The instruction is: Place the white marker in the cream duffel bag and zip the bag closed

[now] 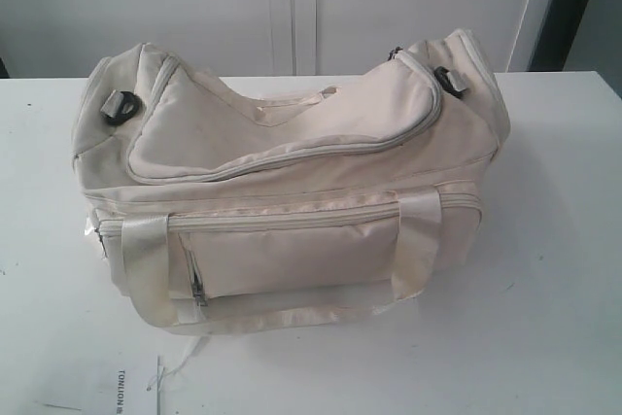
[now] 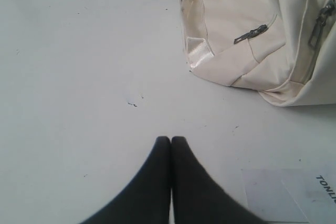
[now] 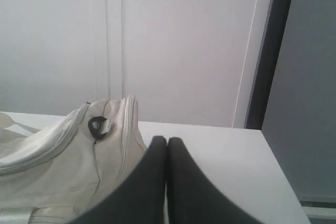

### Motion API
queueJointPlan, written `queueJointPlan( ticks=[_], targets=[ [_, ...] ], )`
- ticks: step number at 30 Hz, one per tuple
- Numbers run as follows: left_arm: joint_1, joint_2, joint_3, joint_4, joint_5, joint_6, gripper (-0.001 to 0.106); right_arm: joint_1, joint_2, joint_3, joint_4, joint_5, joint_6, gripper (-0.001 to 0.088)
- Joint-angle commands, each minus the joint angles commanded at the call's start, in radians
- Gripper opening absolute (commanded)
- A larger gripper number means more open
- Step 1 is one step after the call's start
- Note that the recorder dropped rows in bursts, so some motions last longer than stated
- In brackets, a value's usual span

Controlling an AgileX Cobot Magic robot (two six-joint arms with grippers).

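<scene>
- White table (image 1: 544, 337), cream duffel bag (image 1: 292, 172) lengthwise across it, flap apparently closed.
- No white marker visible.
- left gripper (image 2: 171, 141), right gripper (image 3: 167, 141): pinched together, empty, one near each bag end.

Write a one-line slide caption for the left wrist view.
Left gripper, shut and empty, above the white table; the cream duffel bag lies apart from it.
</scene>
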Motion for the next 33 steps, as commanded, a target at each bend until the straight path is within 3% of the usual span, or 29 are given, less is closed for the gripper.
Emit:
queueJointPlan(
  ticks=[18,33],
  targets=[
    [0.000,0.000,0.000,0.000,0.000,0.000,0.000,0.000,-0.262,0.262,0.000,0.009,0.000,0.0000],
    [0.000,0.000,0.000,0.000,0.000,0.000,0.000,0.000,-0.264,0.385,0.002,-0.002,0.024,0.0000]
  ],
)
